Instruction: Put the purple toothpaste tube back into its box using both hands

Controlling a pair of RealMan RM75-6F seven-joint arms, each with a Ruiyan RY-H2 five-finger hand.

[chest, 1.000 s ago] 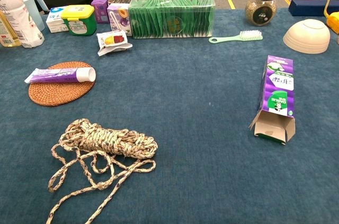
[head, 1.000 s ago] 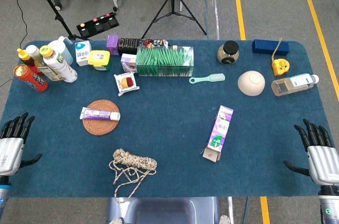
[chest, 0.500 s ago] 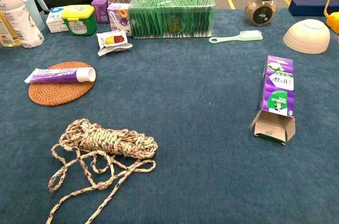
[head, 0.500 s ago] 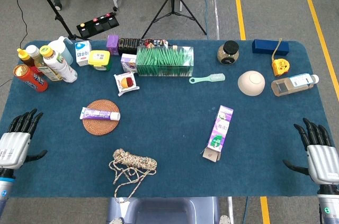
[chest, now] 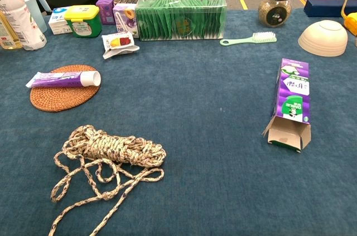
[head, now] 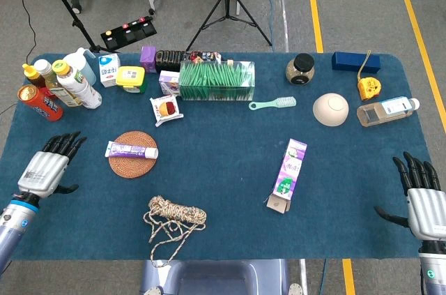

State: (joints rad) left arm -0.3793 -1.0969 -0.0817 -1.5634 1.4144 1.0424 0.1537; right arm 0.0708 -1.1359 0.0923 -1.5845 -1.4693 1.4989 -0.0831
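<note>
The purple toothpaste tube (head: 131,148) (chest: 64,78) lies across a round woven coaster (head: 132,155) (chest: 63,95), cap pointing right. Its purple box (head: 289,173) (chest: 291,101) lies flat on the right half of the table, open end flaps toward the front edge. In the head view my left hand (head: 47,167) hovers left of the coaster, fingers spread and holding nothing. Far from the box, my right hand (head: 421,199) hangs at the table's right front corner, fingers also apart and empty. Neither hand shows in the chest view.
A coiled rope (head: 172,215) (chest: 109,153) lies near the front edge. Bottles (head: 64,84), small boxes, a green packet case (head: 217,80) (chest: 181,17), a brush (head: 273,104), a jar (head: 300,69), a bowl (head: 330,109) and a tape measure (head: 367,88) line the back.
My left hand has moved to the right, toward the coaster and tube. The right hand has barely shifted. Tube and box lie where they were.
</note>
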